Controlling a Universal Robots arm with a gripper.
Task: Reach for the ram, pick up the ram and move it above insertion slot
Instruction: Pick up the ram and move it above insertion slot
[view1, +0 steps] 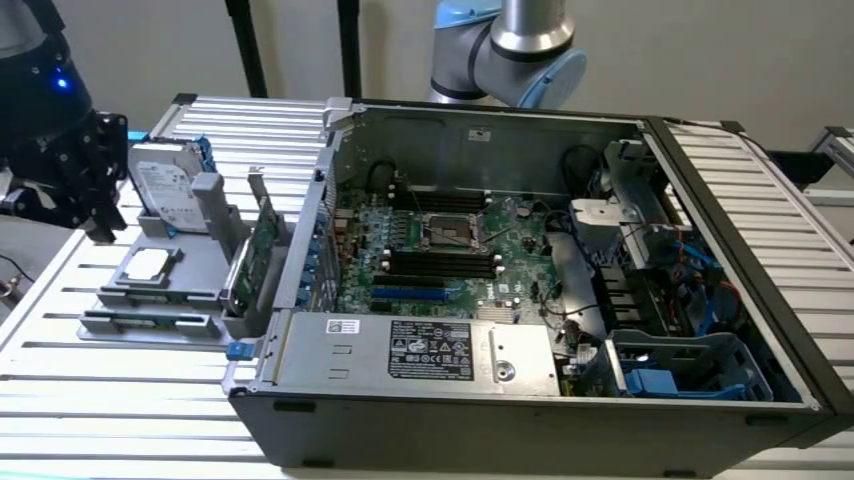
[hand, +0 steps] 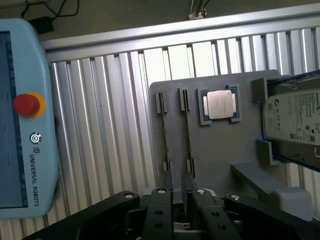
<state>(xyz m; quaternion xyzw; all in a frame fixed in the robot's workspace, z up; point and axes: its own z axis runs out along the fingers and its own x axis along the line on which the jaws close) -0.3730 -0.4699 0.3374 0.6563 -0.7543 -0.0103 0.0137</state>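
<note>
**Claw partly open near the ram, nothing gripped**

Exterior view: the ram (view1: 147, 318) lies as a long green strip in a grey holder (view1: 120, 295). The holder sits on the desk (view1: 107, 400) near the edge at the exterior view's left, just beside the open computer case (view1: 534, 400). A processor (view1: 150, 262) and a hard drive (view1: 167, 185) sit further along the same holder. The claw (view1: 83, 190) hangs as a dark mass by the hard-drive end, apart from the ram.

Wrist view: the ram shows edge-on as a thin line clipped at both ends, with a twin stick (hand: 164, 135) in the slot beside it. The processor lies on its other side. The claw's fingers (hand: 160, 215) stand a narrow way apart with no board between them. The gap appears roughly in line with the stick nearer the processor. A teach pendant (hand: 20, 115) lies off to one side.

Handling, as a judgement: the ram looks light, stiff and thin, and likely fragile at its chips and contact edge. The safest hold is probably across its flat faces near mid-length on the free upper edge. It would then need a straight lift out of the clips, without twisting.
</note>
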